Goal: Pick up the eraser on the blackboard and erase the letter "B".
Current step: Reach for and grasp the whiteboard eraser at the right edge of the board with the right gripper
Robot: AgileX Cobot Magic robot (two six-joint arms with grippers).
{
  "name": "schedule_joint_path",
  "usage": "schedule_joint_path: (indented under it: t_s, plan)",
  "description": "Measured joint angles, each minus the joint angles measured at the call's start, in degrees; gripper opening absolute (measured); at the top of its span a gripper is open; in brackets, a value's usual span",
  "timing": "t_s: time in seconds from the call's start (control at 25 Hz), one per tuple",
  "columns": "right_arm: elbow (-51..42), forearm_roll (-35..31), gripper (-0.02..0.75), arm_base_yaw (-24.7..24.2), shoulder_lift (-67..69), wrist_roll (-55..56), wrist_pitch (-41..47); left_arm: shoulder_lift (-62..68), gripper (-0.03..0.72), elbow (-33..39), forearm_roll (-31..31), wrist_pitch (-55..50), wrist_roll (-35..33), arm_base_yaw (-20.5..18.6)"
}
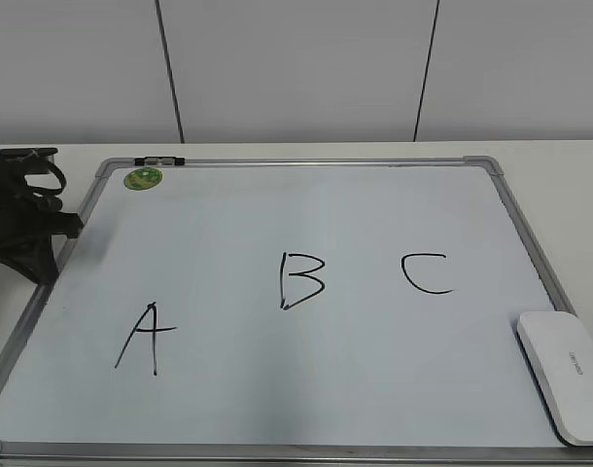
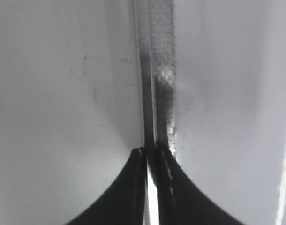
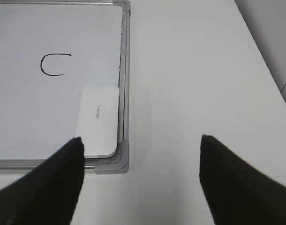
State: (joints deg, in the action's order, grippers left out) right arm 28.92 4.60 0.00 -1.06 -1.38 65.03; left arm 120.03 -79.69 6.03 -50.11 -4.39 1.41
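Note:
The blackboard (image 1: 296,161) lies flat on the table with black letters on it. The letter "B" (image 1: 301,280) is at its middle. The white eraser (image 1: 561,375) lies on the board's near right corner, and it also shows in the right wrist view (image 3: 98,119). My right gripper (image 3: 140,140) is open and empty, hovering over the bare table just off that corner (image 3: 122,161); it is out of the exterior view. My left gripper (image 1: 71,226) sits at the board's left edge. Its jaws (image 2: 150,152) are shut, right over the silver frame (image 2: 154,70).
A black "A" (image 1: 146,338) is left of the B and a black "C" (image 1: 426,273) right of it; the C also shows in the right wrist view (image 3: 54,64). A green round magnet (image 1: 143,178) sits at the far left corner. White table surrounds the board; a wall stands behind.

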Motion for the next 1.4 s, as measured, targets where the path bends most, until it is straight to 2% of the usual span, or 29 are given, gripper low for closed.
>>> schedule_joint_path:
  t_s: [0.44, 0.64, 0.88, 1.12, 1.28, 1.4]
  plan:
    - [0.2, -0.1, 0.587, 0.0, 0.0, 0.0, 0.0, 0.0, 0.011, 0.0, 0.0, 0.0, 0.0, 0.0]
    - [3.7, -0.2, 0.587, 0.0, 0.6, 0.0, -1.8, 0.0, 0.011, 0.0, 0.0, 0.0, 0.0, 0.0]
    - [6.6, 0.4, 0.587, 0.0, 11.3, 0.0, -2.7, 0.0, 0.011, 0.0, 0.0, 0.0, 0.0, 0.0]
    - [7.1, 5.3, 0.587, 0.0, 21.8, 0.0, -4.5, 0.0, 0.011, 0.0, 0.0, -0.1, 0.0, 0.0]
    - [7.1, 4.5, 0.587, 0.0, 25.4, 0.0, -4.8, 0.0, 0.011, 0.0, 0.0, -0.1, 0.0, 0.0]
    - [7.1, 0.8, 0.587, 0.0, 26.6, 0.0, -4.7, 0.0, 0.011, 0.0, 0.0, -0.1, 0.0, 0.0]
